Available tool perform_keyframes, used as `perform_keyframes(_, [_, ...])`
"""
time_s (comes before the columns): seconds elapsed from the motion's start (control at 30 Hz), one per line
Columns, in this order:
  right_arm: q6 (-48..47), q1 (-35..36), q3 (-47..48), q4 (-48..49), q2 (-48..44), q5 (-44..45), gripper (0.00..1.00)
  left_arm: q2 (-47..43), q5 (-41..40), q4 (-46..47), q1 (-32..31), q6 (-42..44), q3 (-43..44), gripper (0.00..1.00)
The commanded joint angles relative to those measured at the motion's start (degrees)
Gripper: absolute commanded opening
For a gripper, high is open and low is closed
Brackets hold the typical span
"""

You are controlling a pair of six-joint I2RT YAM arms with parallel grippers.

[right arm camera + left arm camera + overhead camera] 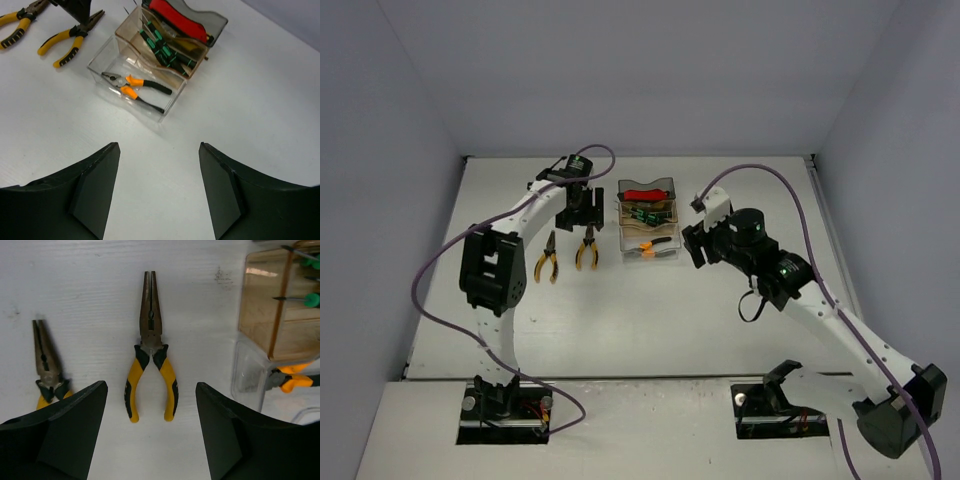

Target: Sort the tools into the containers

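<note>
L gripper [150, 387] fingers wide apart over yellow pliers [151, 365]; bare table [90, 280] both sides of handles gives finger room. 2nd pliers [46, 365] lie left, apart. Bins [260, 325] near on right limit sideways travel. R gripper [159, 150]: bare table beneath, bins ahead.

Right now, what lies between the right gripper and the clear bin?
Nothing: in the right wrist view, only bare table separates the right gripper from the clear bin.

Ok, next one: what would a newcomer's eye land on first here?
Mid-table, a red cutter lies in the grey bin, green-handled screwdrivers in the amber bin, and orange pliers in the clear bin. Left of them, yellow pliers and a second pair lie loose, the open left gripper poised over the first. The right gripper hangs open and empty.
</note>
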Motion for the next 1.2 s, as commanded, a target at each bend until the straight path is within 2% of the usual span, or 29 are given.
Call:
perform_keyframes(0.0, [7.31,0.10,-3.41,2.35,-6.97,2.78,0.62,4.59,-0.65,-3.18,-1.22,-1.50,7.43,0.68])
perform_keyframes(0.27, [9.73,0.10,-8.94,2.18,-15.22,2.91,0.65,14.85,-3.75,-6.64,-1.09,-1.32,17.56,0.63])
perform_keyframes(0.53, [9.73,0.14,-10.10,2.04,-16.68,3.50,0.68,17.43,-6.11,-7.30,0.17,-1.70,18.04,0.58])
perform_keyframes(0.77, [9.73,0.14,-9.96,1.87,-16.63,2.97,0.71,18.07,-3.51,-7.13,-0.16,-1.34,15.15,0.40])
perform_keyframes(0.83, [9.65,0.14,-9.96,1.87,-16.83,2.97,0.71,18.25,-3.21,-7.22,-0.15,-0.94,14.47,0.25])
perform_keyframes(0.87, [9.71,0.14,-9.96,1.87,-16.89,3.03,0.72,18.25,-2.04,-7.22,-0.09,-0.82,14.00,0.12])
perform_keyframes(0.9, [9.73,0.14,-10.01,1.87,-16.90,3.04,0.72,18.09,-1.33,-7.22,0.03,-0.90,13.46,0.03])
perform_keyframes(0.93, [9.73,0.14,-10.09,1.87,-16.86,3.04,0.72,17.55,-0.92,-7.17,0.10,-1.01,13.01,0.00])
perform_keyframes(1.17, [9.73,0.14,-10.31,1.87,-16.56,3.04,0.74,6.84,-1.52,-6.54,0.36,-5.34,11.20,0.00])
